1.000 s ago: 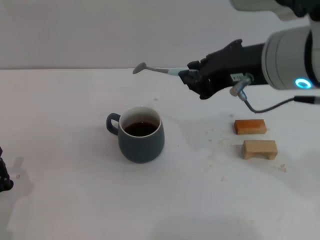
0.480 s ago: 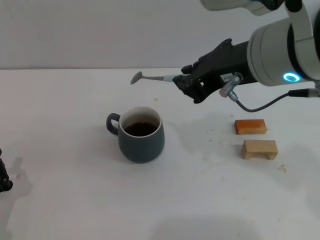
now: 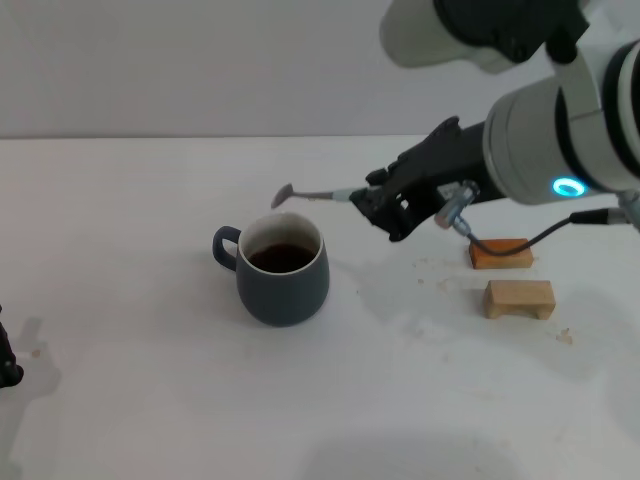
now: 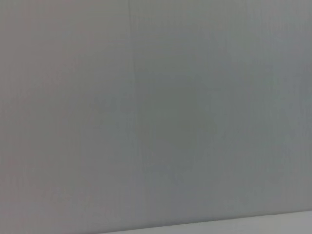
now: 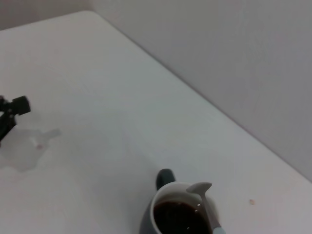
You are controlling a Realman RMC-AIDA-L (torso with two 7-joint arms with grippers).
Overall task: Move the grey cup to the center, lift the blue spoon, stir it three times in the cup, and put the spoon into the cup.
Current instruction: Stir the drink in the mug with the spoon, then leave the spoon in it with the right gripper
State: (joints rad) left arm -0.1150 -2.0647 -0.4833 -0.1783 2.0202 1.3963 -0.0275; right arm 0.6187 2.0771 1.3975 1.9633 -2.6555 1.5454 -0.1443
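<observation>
In the head view, the right gripper (image 3: 372, 200) reached in from the upper right, its fingers clamped on the blue spoon (image 3: 312, 194), held nearly level above the rim of the grey cup (image 3: 282, 268) at centre frame. The left gripper (image 3: 6, 360) sat parked at the lower-left edge; I could not tell its state. In the right wrist view, the spoon's bowl (image 5: 200, 187) hung over the cup (image 5: 178, 213) at the bottom edge.

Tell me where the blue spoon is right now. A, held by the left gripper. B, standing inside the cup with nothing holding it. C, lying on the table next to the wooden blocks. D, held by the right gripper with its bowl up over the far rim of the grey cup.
D: the right gripper holds the blue spoon by its handle, its bowl above the grey cup's far rim, clear of the liquid.
</observation>
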